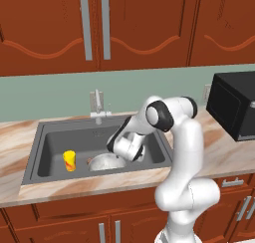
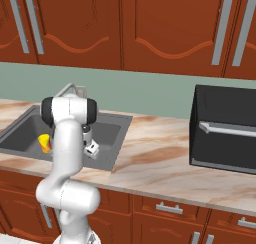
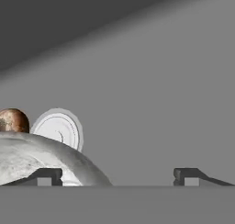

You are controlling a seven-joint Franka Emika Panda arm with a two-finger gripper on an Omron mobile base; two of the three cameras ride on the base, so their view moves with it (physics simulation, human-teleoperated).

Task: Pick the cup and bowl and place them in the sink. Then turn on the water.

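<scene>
The white robot arm bends down into the sink. The sink is a big dark grey box set in the brown marbled counter.

The yellow cup stands up straight on the sink floor, at about 8 o'clock in the basin in the left base view. In the right base view the cup peeks out just left of the arm.

The grey speckled bowl sits on the sink floor too, at about 6 o'clock in the basin, to the right of the cup and apart from it. The robot's hand is just above the bowl's right side.

In the hand view the gripper has its two dark tips far apart, so it is open and holds nothing. The bowl sits at 8 o'clock there, by the left tip. I cannot tell if that tip touches it. Behind the bowl lies a round silver drain, and a small brown ball shows at 9 o'clock.

The silver tap stands at the back edge of the sink, at 12 o'clock. A black microwave sits on the counter at 3 o'clock, well away from the sink.
</scene>
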